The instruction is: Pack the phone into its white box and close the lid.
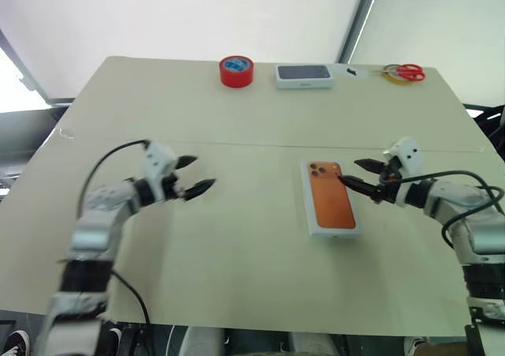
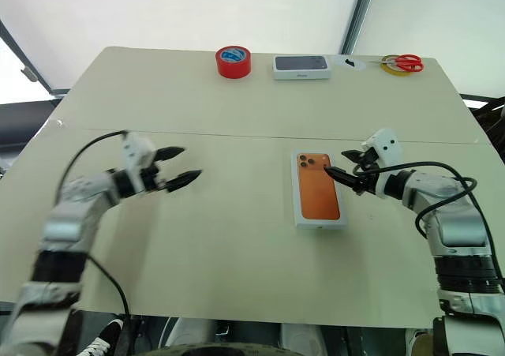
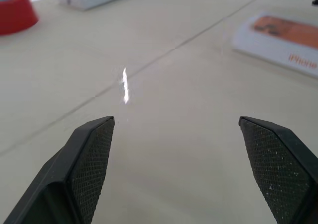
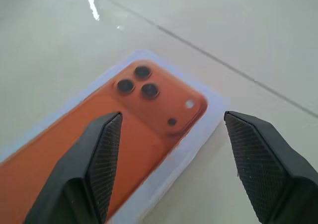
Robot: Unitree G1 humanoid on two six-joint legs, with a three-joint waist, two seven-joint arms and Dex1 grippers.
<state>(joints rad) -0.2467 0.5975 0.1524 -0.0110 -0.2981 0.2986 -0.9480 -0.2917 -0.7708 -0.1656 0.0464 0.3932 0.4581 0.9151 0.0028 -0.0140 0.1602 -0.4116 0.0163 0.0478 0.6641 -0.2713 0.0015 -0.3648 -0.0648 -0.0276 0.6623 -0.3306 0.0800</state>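
Left gripper (image 1: 196,175): hangs over bare tabletop on the left half of the table, fingers spread wide with nothing between them (the left wrist view shows only pale surface in the gap). It points toward the middle of the table.

Table (image 1: 237,245): pale cream top with a thin seam running across it, just beyond both grippers.

Red tape roll (image 1: 236,71): stands near the far edge, left of centre, its blue core facing up.

Dark-topped white box (image 1: 304,75): lies flat just to the right of the tape roll, near the far edge, well apart from both grippers.

Phone (image 1: 329,195): orange, lying flat with its back up and the cluster of dark lenses at the far left corner. It sits right of centre, framed all round by a narrow white border.

White box (image 1: 334,232): the white rim showing around the phone, with the phone resting inside or on it (which of the two I cannot tell). "iPhone" is printed on its side wall in the left wrist view.

Right gripper (image 1: 359,173): just beside the phone's far right corner, fingers spread apart and pinching nothing; the lower fingertip lies over the white rim.

Scissors (image 1: 407,73): red-handled, near the far right corner, lying on a yellowish ring.
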